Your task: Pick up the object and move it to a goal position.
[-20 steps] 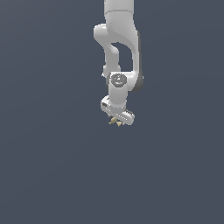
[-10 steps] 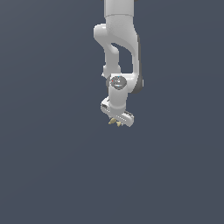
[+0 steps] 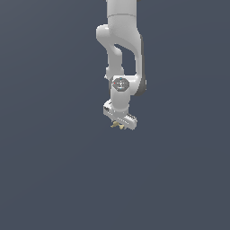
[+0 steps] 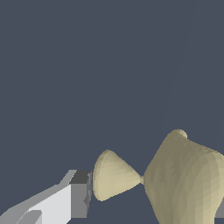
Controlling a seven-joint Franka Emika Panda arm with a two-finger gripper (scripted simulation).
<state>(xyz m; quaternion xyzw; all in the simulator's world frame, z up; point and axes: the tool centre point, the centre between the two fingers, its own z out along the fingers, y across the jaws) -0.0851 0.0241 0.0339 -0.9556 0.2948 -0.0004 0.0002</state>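
Object (image 3: 118,125) mostly hidden under gripper (image 3: 119,124).

Thing: small pale tan-yellow faceted object (image 4: 175,179) with pointed tips (image 3: 117,126).
Shape: a small cone joined tip-first to a larger lobed body.
Pose: cone's wide end against my grey fingertip (image 4: 80,194).
Place: under my gripper (image 3: 119,124).

open room all around the arm (image 3: 120,49)
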